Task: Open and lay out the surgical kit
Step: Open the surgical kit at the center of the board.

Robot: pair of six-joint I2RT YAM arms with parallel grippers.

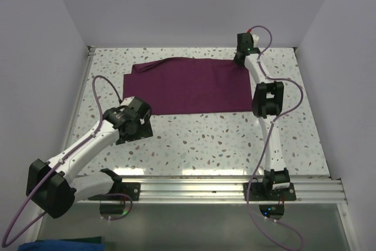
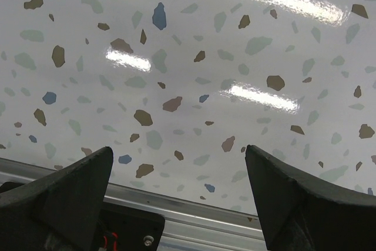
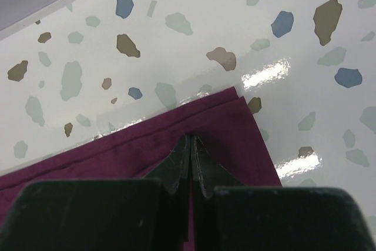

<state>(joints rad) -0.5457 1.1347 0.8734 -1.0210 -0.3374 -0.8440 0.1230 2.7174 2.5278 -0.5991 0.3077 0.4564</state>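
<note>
One cloth (image 1: pixel 188 86), folded flat, unwrapping barely begun: my right hand (image 3: pixel 191 143) pinched shut on its far corner; left hand (image 2: pixel 178 152) wide open, empty.

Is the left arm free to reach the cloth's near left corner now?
Likely yes: the open left gripper sits beside that corner of the purple cloth with nothing between, and the right gripper, shut on the far right corner, is clear.

Left pincer (image 2: pixel 178 152) gapes wide over speckled table (image 2: pixel 176 39) — metal rail (image 2: pixel 200 218) below.
</note>
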